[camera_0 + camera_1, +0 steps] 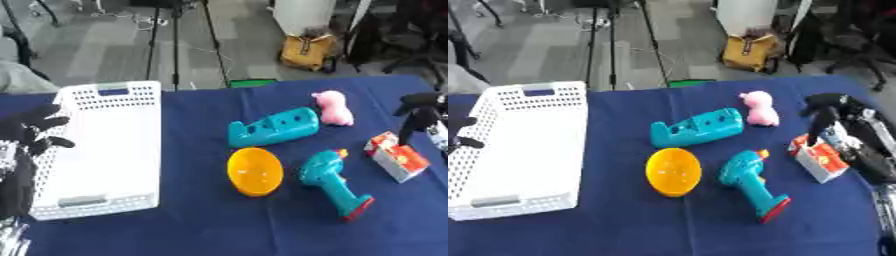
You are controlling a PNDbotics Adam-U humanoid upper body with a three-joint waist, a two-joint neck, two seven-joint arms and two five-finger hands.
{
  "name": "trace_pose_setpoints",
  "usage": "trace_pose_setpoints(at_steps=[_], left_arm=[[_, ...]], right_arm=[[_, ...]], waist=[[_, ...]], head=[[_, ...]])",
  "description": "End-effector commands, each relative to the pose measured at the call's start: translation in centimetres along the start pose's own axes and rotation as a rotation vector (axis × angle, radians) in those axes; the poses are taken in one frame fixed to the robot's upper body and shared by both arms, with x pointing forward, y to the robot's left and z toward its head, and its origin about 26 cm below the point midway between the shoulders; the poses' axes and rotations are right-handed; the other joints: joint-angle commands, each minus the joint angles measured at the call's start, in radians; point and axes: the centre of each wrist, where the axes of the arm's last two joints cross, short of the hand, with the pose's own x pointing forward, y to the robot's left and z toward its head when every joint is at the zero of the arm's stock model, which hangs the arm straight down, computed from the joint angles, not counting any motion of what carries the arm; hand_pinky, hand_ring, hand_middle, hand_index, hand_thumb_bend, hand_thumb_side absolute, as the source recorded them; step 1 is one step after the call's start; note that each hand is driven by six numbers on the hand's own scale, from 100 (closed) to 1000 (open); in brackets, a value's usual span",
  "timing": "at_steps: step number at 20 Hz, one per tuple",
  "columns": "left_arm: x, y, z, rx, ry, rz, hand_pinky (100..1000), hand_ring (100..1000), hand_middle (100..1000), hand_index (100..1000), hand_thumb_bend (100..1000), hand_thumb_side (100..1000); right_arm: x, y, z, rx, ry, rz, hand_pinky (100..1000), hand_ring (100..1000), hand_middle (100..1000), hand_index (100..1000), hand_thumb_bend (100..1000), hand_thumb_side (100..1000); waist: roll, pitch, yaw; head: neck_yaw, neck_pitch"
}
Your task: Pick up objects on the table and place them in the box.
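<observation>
A white perforated box [109,91] lies on the left of the blue table. To its right are a teal tape dispenser [274,127], a pink pig toy [332,107], an orange bowl [255,171] and a teal toy drill [334,182]. A red and white carton [818,160] stands at the right. My right hand [826,114] hangs open just above the carton's far end, fingers pointing roughly sideways; I cannot tell whether they touch it. My left hand [28,134] is open with fingers spread at the box's left wall and holds nothing.
Beyond the table's far edge the floor holds tripod legs [178,45] and a yellow bag [306,51]. A small green thing [252,83] sits at the far edge. Blue cloth [192,225] covers the front of the table.
</observation>
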Motion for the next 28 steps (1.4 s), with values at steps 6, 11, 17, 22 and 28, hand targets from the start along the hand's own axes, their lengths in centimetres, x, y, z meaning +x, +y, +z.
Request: trace_pose_setpoints(at_steps=[6,11,17,22,28], left_arm=[[0.2,0.4,-0.1,-0.017,-0.005,-0.022,549,763,772,790,303,1000],[0.2,0.4,-0.1,-0.024,-0.003,-0.023,548,764,773,790,303,1000],[0.2,0.4,-0.1,-0.030,-0.001,-0.022,547,764,773,790,303,1000],[0.1,0.3,-0.1,-0.037,0.001,-0.018,545,764,772,790,304,1000],[0.1,0.2,0.0,-0.042,0.002,-0.016,543,764,771,790,304,1000]], right_arm=[[-0.4,-6.6,-0.7,0.048,0.121,0.284,438,460,673,790,325,527],[-1.9,-8.7,-0.3,0.129,0.205,0.397,506,522,735,831,381,536],[-4.0,-10.2,0.6,0.246,0.328,0.471,565,605,780,856,476,543],[-5.8,-10.9,1.4,0.301,0.414,0.517,601,674,805,875,575,557],[-8.4,-10.7,2.7,0.337,0.484,0.549,612,697,811,879,608,556]], waist=[[-0.009,-0.016,0.004],[-0.014,-0.019,0.009],[-0.017,-0.023,0.015],[-0.020,-0.026,0.018],[-0.019,-0.026,0.022]], head=[[0.002,0.004],[0.000,0.006],[-0.004,0.010],[-0.005,0.013],[-0.005,0.016]])
